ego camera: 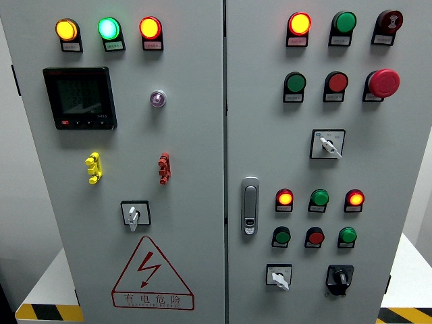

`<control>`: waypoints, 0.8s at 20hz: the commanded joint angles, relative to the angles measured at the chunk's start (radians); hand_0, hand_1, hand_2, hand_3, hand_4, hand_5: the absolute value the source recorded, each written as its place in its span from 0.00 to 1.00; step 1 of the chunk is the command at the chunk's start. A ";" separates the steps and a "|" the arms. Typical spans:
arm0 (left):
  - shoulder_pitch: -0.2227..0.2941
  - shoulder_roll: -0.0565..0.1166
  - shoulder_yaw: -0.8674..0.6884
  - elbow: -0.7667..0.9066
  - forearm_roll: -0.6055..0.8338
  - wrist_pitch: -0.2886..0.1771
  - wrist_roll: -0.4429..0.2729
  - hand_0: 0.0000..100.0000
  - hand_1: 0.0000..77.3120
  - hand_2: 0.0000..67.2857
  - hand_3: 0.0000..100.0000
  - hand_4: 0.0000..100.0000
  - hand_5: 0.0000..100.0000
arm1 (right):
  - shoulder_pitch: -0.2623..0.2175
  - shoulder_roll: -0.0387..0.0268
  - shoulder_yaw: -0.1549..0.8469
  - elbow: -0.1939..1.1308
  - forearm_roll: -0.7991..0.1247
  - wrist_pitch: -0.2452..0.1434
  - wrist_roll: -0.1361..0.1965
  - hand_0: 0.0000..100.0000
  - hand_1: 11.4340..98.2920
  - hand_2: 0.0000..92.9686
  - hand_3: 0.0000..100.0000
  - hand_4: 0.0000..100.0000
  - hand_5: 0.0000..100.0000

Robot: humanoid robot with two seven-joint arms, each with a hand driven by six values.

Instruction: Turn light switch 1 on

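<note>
Grey control cabinet (196, 202) fills the whole frame, no robot hands in shot so can't tell their state. Lower left has the warning triangle (152, 275), above it a rotary switch (134, 214); which one is light switch 1, can't tell.

grey control cabinet (196, 202), lit indicator lamps (108, 28), rotary switches (133, 214), red emergency button (385, 82)

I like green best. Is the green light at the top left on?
On. The green light glows bright, like the yellow light beside it.
</note>
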 commanded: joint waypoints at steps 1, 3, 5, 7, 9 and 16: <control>0.001 0.002 0.019 -0.130 -0.070 -0.001 0.003 0.00 0.27 0.21 0.13 0.33 0.27 | 0.001 0.0000 0.000 0.000 0.000 0.000 0.001 0.00 0.13 0.00 0.11 0.23 0.15; 0.001 0.000 0.019 -0.223 -0.073 -0.001 0.010 0.00 0.28 0.23 0.21 0.39 0.31 | 0.001 0.0000 0.000 0.000 0.000 0.000 0.000 0.00 0.13 0.00 0.11 0.23 0.15; 0.001 0.000 0.019 -0.309 -0.075 -0.001 0.015 0.00 0.30 0.28 0.29 0.44 0.35 | 0.000 0.0000 0.000 0.000 0.000 0.000 0.000 0.00 0.13 0.00 0.11 0.23 0.15; 0.001 0.000 0.021 -0.392 -0.083 -0.001 0.032 0.00 0.33 0.31 0.36 0.49 0.37 | 0.001 0.0000 0.000 0.000 0.000 0.000 0.000 0.00 0.13 0.00 0.11 0.23 0.15; 0.001 0.002 0.045 -0.489 -0.122 -0.001 0.061 0.00 0.34 0.32 0.40 0.53 0.39 | 0.000 0.0000 0.000 0.000 0.000 0.000 0.000 0.00 0.13 0.00 0.11 0.23 0.15; 0.009 0.003 0.130 -0.813 -0.227 0.007 0.167 0.00 0.39 0.35 0.50 0.64 0.44 | 0.001 0.0000 0.000 0.000 0.000 0.000 0.001 0.00 0.13 0.00 0.11 0.23 0.15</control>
